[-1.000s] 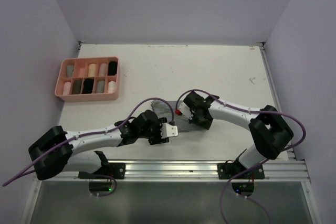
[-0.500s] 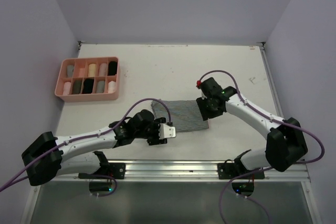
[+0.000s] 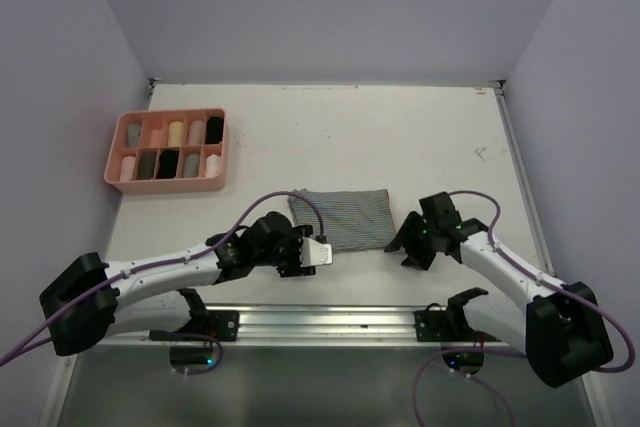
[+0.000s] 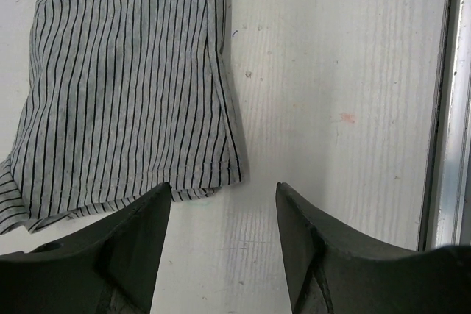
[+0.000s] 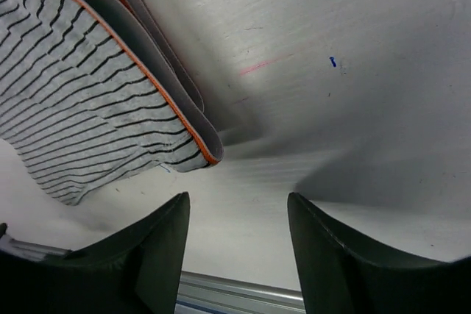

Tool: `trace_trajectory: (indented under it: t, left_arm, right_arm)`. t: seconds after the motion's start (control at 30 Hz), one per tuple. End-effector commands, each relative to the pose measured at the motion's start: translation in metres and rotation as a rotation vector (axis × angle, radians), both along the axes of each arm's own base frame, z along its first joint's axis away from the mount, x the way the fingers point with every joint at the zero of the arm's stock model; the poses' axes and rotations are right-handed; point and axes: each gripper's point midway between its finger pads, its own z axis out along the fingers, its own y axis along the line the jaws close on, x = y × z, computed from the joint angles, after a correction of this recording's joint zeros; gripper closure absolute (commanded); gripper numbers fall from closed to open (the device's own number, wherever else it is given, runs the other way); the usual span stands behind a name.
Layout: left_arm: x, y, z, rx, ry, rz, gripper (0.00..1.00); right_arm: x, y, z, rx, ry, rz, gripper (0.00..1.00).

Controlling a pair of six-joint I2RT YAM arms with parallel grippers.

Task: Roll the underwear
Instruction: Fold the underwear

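Underwear: you have the grey striped underwear (image 3: 342,218) lying flat and unrolled on the table (image 3: 400,137), in the middle and towards the near edge, between your two grippers.
Left gripper: your left gripper (image 3: 318,251) sits low at the garment's near left corner. In the left wrist view its jaws stand well apart with only bare table between them. The stitched hem lies just ahead of the fingertips (image 4: 110,255), and the left one covers a bit of the striped corner.
Left grip: nothing is clamped; you cannot tell from the pictures whether that finger presses on the cloth.
Right gripper: your right gripper (image 3: 402,245) is just beside the garment's right edge, clear of it. Its jaws are spread wide and hold nothing.
Right wrist view: you see the grey waistband with its orange edging (image 5: 147,79) slightly lifted off the table, ahead and to the left of the fingers (image 5: 346,255).
Rail: the metal rail (image 4: 441,108) runs along the near edge of the table.
Tray: the pink tray (image 3: 165,185) stands far left, well apart from the garment, with rolled pieces in its two rows of compartments.
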Motion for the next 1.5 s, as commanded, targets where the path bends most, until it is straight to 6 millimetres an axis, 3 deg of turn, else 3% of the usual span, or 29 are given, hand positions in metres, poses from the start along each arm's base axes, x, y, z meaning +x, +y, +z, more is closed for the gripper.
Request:
trace_trajectory:
  t: [0.0,0.3,0.4,0.6,0.8,1.07,1.23,1.47]
  left_arm:
    - [0.005,-0.007,0.011,-0.051,-0.037,0.004,0.37]
    - [0.016,-0.002,0.013,-0.061,0.001,0.053,0.37]
    - [0.021,0.003,0.009,-0.048,0.014,0.066,0.37]
    - [0.020,0.006,0.000,-0.009,0.008,0.016,0.39]
    - [0.026,-0.001,-0.009,0.026,-0.050,-0.032,0.37]
    - [0.032,-0.017,0.001,-0.006,-0.128,-0.077,0.42]
    - [0.026,-0.024,0.006,-0.012,-0.160,-0.136,0.44]
    - [0.014,-0.029,-0.014,0.028,-0.110,-0.211,0.54]
  right_arm:
    - [0.038,0.017,0.017,0.164,-0.140,-0.152,0.40]
    - [0.053,0.008,0.006,0.265,-0.240,-0.240,0.46]
    - [0.054,0.008,0.009,0.263,-0.243,-0.226,0.56]
    - [0.060,0.008,0.025,0.261,-0.264,-0.215,0.86]
    - [0.065,0.010,0.031,0.258,-0.259,-0.203,1.00]
    - [0.063,0.009,0.027,0.244,-0.222,-0.208,1.00]
    - [0.064,0.008,0.030,0.249,-0.226,-0.223,1.00]
    - [0.063,0.008,0.032,0.255,-0.226,-0.228,1.00]
